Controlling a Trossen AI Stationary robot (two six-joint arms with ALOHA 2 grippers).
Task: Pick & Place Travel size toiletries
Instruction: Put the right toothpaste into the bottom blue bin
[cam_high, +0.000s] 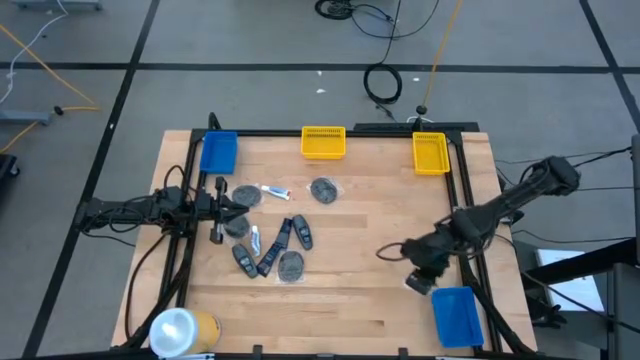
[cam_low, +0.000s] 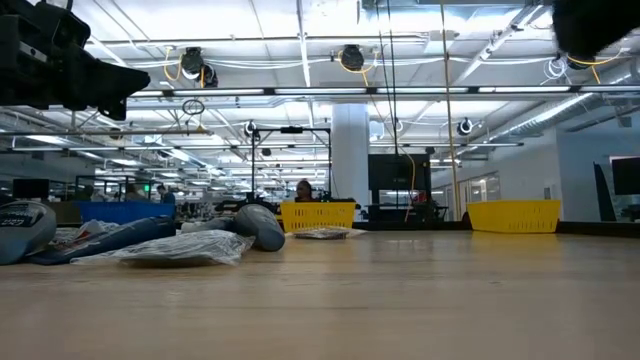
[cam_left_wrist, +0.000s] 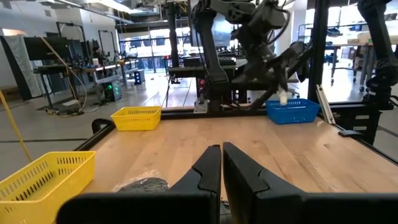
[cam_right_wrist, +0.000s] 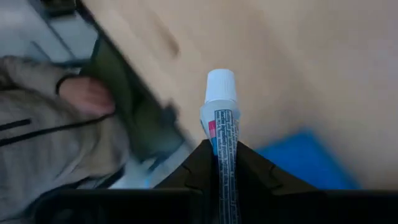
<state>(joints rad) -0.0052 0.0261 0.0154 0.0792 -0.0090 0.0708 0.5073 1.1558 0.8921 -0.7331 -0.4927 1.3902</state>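
Observation:
The toiletries lie in a loose pile (cam_high: 268, 238) on the left half of the table: black oblong pieces, grey discs and small white tubes; the low view shows them flat on the wood (cam_low: 180, 245). My left gripper (cam_high: 222, 208) hovers at the pile's left edge, shut and touching nothing (cam_left_wrist: 222, 168). My right gripper (cam_high: 420, 280) is at the table's near right, just beside the blue bin (cam_high: 457, 315), shut on a white tube with blue print (cam_right_wrist: 224, 124). My right gripper pinches the white tube between its two fingers at the tube's body (cam_right_wrist: 225, 155), below the cap. The tube lies along the fingers, and its white cap end (cam_right_wrist: 221, 84) sticks out past the fingertips. It is lifted clear of the table, above the wood beside the blue bin (cam_right_wrist: 305, 158).
A second blue bin (cam_high: 218, 152) and two yellow bins (cam_high: 323, 142) (cam_high: 430, 152) stand along the far edge. A large yellow roll with a white end (cam_high: 180, 330) sits at the near left corner. A person's sleeve and hand (cam_right_wrist: 87, 96) show beyond the table's edge.

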